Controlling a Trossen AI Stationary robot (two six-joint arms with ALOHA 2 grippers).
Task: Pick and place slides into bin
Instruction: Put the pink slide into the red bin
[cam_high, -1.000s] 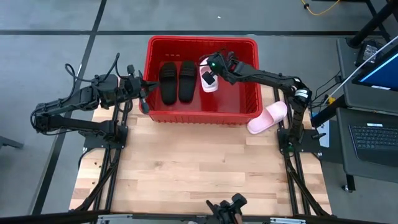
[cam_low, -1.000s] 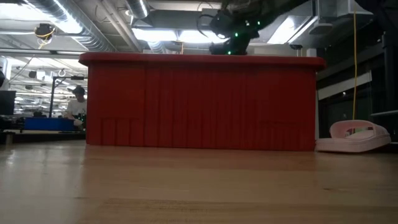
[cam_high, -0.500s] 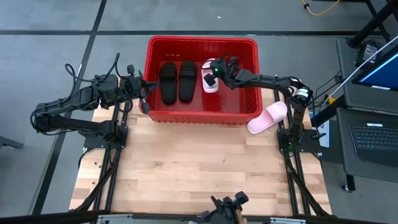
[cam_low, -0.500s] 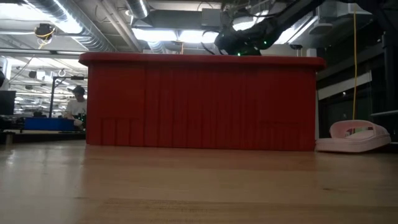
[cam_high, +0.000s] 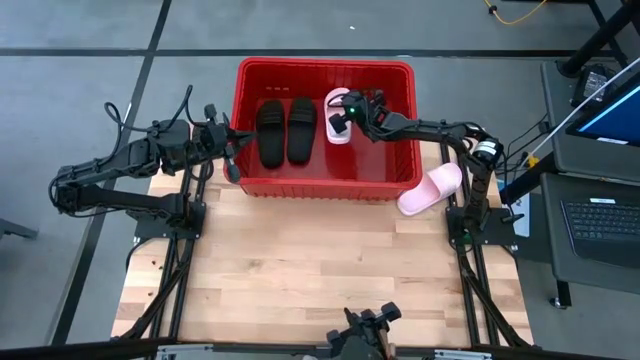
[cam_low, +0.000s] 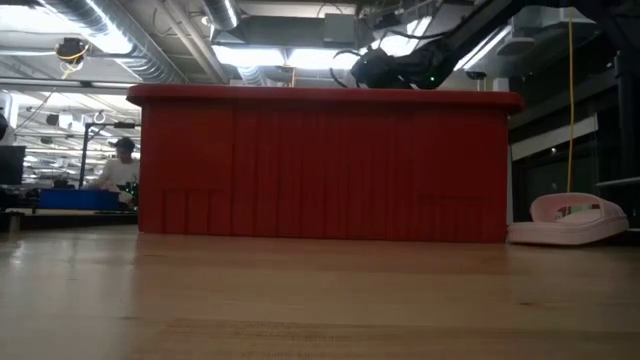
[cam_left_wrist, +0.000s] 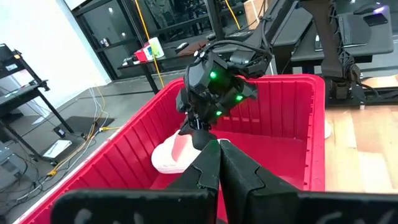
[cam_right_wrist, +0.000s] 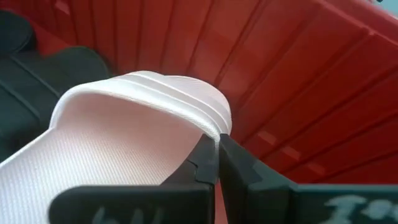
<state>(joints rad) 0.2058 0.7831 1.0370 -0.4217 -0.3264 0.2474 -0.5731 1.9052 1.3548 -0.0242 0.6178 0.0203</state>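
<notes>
The red bin (cam_high: 325, 64) stands at the table's far middle. Two black slides (cam_high: 285, 130) lie side by side on its floor. My right gripper (cam_high: 343, 120) is inside the bin, shut on a pink slide (cam_high: 338, 104) to the right of the black pair, near the far wall. It also shows in the right wrist view (cam_right_wrist: 217, 152). The second pink slide (cam_high: 432, 188) lies sole down on the table, right of the bin. My left gripper (cam_high: 233, 165) is shut and empty high above the bin's left wall. My right gripper holds the pink slide at the side edge of its wide strap (cam_right_wrist: 214, 127), pinched between the two fingers (cam_right_wrist: 200, 163). The fingers come from above, slanting down from the table's right. The fingertips hide the exact place of contact. I cannot tell whether the slide rests on the bin's floor.
The bin's red wall (cam_low: 320, 170) hides its inside in the low view. The bin's right part holds free floor. The table's near half is bare wood (cam_high: 320, 270). A person (cam_low: 118, 170) sits far off in the room behind.
My right gripper has sunk lower into the bin and gone a little toward the bin's far wall, still shut on the pink slide, which has shifted with it toward the far wall.
</notes>
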